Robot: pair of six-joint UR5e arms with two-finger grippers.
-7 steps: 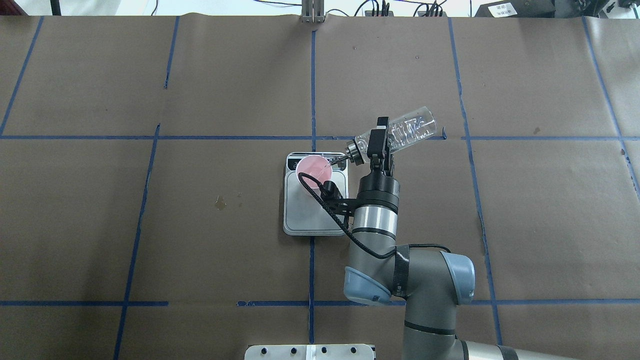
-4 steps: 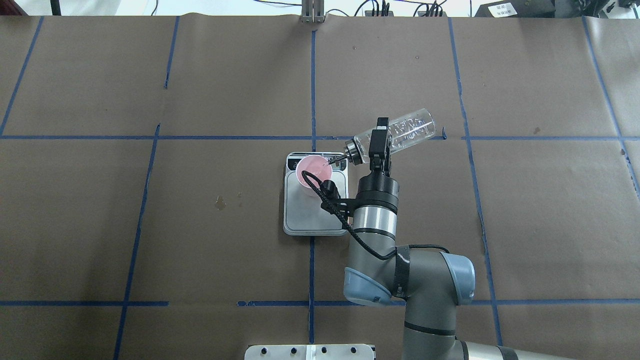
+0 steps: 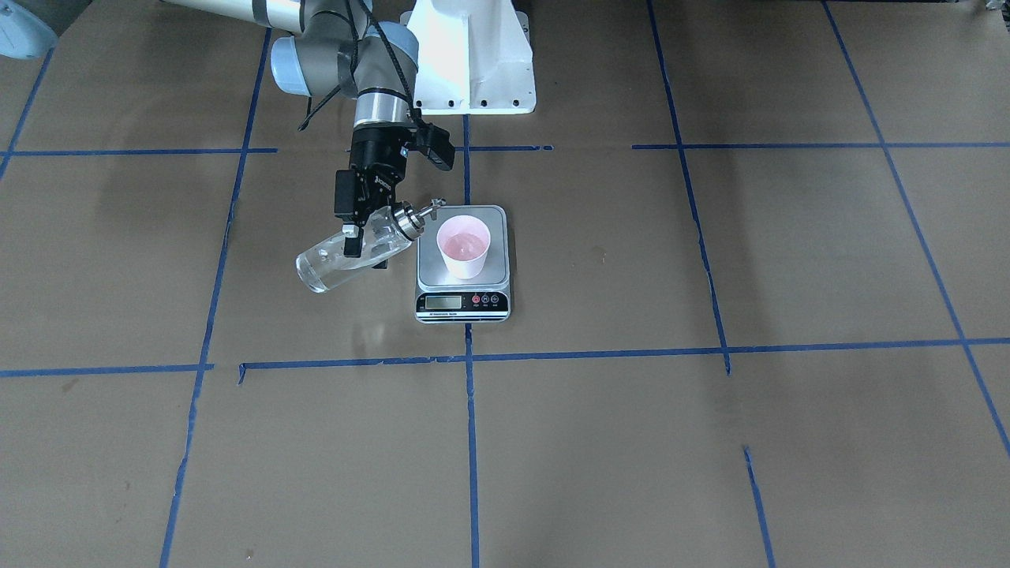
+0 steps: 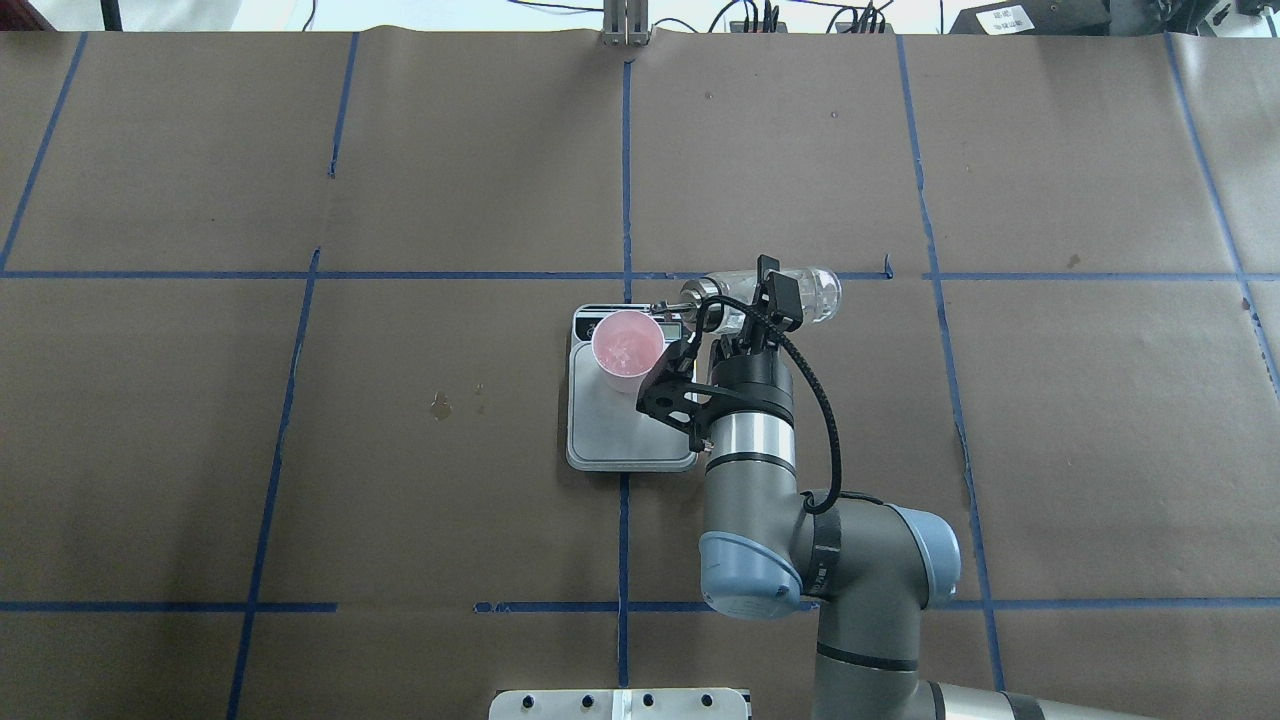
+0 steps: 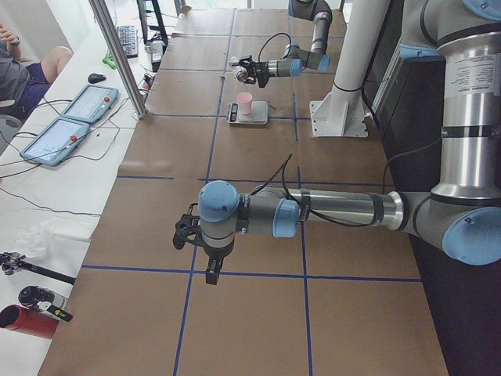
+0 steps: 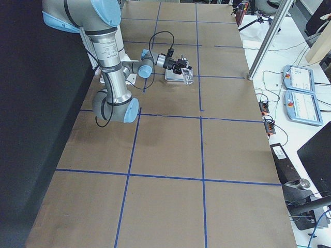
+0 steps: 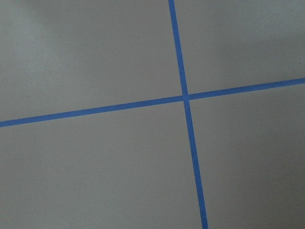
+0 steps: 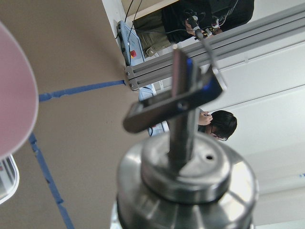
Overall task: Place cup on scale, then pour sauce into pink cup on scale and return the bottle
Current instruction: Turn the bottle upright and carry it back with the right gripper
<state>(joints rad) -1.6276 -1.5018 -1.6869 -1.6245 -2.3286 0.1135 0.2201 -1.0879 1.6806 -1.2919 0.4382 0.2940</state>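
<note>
While the cup (image 3: 463, 246) stands upright on the silver platform of the scale (image 3: 462, 303), the bottle (image 3: 347, 256) is held clear of the table (image 3: 631, 260) by the right gripper (image 3: 360, 237), whose fingers are pinched against the glass body just behind the cap (image 3: 405, 221). The bottle is turned onto its side, with the silver cap directed at the cup and the base pointed away from the scale. The thin spout (image 3: 432, 208) is seen just beside the cup's rim on the robot's right, at the scale's edge. Whether its tip reaches over the rim cannot be told. Pink is shown inside the cup and white outside. The scale's black panel with its display is turned away from the robot's base, toward the far side of the table. In the right wrist view the cap fills the lower middle, the cup's pink rim is cut off at the left edge, and a corner of the scale is caught below it. The left gripper (image 5: 211, 270) is hung over the table's brown paper well apart from the scale, near a crossing of blue tape lines (image 7: 186, 98). It is shown only in the side view, so it cannot be told whether its fingers are spread or pressed together.
</note>
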